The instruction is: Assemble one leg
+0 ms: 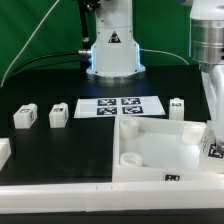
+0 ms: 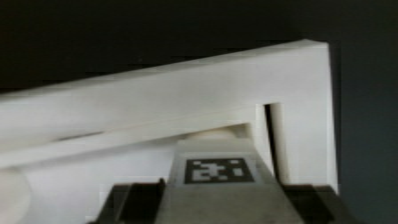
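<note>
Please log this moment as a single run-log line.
tool: shut on leg | position: over tray, exterior view's right | three legs loose on table

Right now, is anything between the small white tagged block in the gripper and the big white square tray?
Nothing visible does. The gripper holds the small white tagged leg right by the large white square tray, at its edge on the exterior view's right. The wrist view shows the tray's rim ahead of the held leg.

legs: 4 (image 1: 25,117) (image 1: 57,115) (image 1: 177,107) (image 1: 214,148) | tray: 1 (image 1: 150,128) | marker board: 1 (image 1: 121,106)
</note>
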Controlling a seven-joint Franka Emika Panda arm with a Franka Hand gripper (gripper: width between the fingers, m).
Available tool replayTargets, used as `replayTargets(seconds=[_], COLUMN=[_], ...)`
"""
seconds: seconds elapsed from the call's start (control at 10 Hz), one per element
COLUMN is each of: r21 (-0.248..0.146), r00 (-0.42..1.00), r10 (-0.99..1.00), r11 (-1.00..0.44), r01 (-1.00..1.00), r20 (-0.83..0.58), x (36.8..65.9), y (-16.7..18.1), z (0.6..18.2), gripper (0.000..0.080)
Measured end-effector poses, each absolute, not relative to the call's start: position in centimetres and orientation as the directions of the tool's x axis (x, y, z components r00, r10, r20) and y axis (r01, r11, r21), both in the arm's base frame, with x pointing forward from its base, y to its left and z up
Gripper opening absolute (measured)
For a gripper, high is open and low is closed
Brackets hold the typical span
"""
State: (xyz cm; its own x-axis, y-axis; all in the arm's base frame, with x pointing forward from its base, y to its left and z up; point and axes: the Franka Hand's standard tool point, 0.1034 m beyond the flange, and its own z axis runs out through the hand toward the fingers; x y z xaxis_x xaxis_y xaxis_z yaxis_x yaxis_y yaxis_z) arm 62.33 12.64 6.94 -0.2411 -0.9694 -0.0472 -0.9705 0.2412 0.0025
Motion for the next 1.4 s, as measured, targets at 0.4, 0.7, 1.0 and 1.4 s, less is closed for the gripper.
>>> replayTargets(seconds=[0.4, 0.7, 1.0, 1.4], r21=[0.001, 0.01, 0.007, 0.008], r00=[-0.182, 0.028, 0.405, 0.406], r10=[-0.982, -0.998, -0.913, -0.912], r11=[0.182, -0.029, -0.406, -0.407], r01=[-0.983, -1.0, -0.914, -0.913], r20=[-0.05, -0.048, -0.057, -0.057], x=[62.33, 62.14, 62.08, 62.02], y=[12.53, 12.23, 11.71, 11.84], z=[6.87, 6.87, 6.97, 6.92], gripper=[0.0474, 0.0639, 0.0649, 0.0649])
